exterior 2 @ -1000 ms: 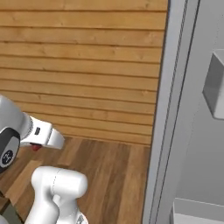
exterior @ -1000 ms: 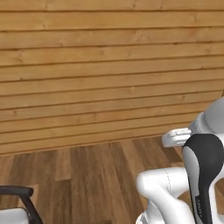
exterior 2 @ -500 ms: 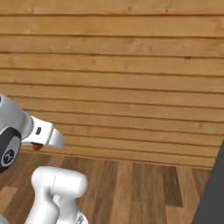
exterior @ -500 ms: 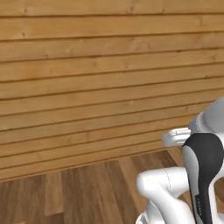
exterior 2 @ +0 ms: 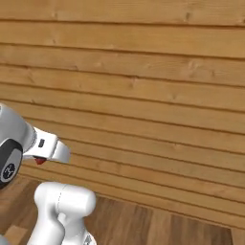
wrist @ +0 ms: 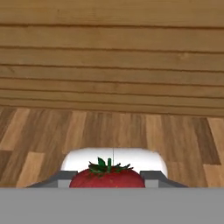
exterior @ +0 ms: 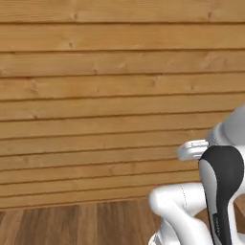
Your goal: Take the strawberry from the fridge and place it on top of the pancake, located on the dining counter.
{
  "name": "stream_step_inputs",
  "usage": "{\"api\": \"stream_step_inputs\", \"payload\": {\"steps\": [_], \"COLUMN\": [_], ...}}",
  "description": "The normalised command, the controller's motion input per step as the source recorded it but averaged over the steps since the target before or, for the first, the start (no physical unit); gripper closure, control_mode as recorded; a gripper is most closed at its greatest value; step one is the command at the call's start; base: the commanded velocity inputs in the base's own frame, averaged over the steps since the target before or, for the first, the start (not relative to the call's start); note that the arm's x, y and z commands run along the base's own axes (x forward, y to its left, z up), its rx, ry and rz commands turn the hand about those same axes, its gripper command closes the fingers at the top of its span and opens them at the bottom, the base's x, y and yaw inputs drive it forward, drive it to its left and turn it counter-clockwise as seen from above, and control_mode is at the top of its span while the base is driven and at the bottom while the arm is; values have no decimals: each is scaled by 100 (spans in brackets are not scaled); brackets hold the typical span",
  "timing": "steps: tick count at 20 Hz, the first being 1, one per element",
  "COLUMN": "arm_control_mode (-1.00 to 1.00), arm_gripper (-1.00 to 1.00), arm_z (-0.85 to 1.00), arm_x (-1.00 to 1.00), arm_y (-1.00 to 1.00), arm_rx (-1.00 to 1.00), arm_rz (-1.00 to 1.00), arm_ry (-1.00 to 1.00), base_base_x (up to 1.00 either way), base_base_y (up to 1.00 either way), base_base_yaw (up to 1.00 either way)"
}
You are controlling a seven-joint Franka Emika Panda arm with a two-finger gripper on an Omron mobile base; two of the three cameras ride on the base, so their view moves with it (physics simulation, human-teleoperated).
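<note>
The strawberry (wrist: 107, 177), bright red with a green leafy cap, sits between my two finger tips at the bottom of the hand view. My gripper (wrist: 107, 180) is shut on it. From the right base view, the same strawberry (exterior 2: 39, 161) peeks out as a red spot under my white hand, which is held up close to the arm's body. The fridge, the pancake and the dining counter are out of view.
A wall of horizontal light-brown wooden planks (exterior: 105, 95) spans the whole scene ahead. Brown wood flooring (wrist: 131, 131) runs up to its foot. The planks (exterior 2: 153, 86) also fill the background on the right side.
The base has turned, so the whole scene slid rightward. The grey fridge door edge left the right base view, and a dark object left the left one. The grip on the strawberry is unchanged.
</note>
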Motion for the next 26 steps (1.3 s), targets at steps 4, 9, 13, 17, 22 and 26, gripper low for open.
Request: {"api": "stream_step_inputs", "payload": {"steps": [4, 9, 13, 17, 22, 26], "arm_control_mode": [100, 100, 100, 100, 100, 100], "arm_gripper": [100, 100, 100, 100, 100, 100], "arm_z": [0, 0, 0, 0, 0, 0], "arm_x": [0, 0, 0, 0, 0, 0], "arm_y": [0, 0, 0, 0, 0, 0], "arm_rx": [0, 0, 0, 0, 0, 0], "arm_rz": [0, 0, 0, 0, 0, 0], "arm_ry": [0, 0, 0, 0, 0, 0], "base_base_x": [88, 48, 23, 37, 52, 61], "base_base_y": [74, 45, 30, 3, -5, -27], "base_base_yaw": [55, 79, 90, 93, 88, 91]}}
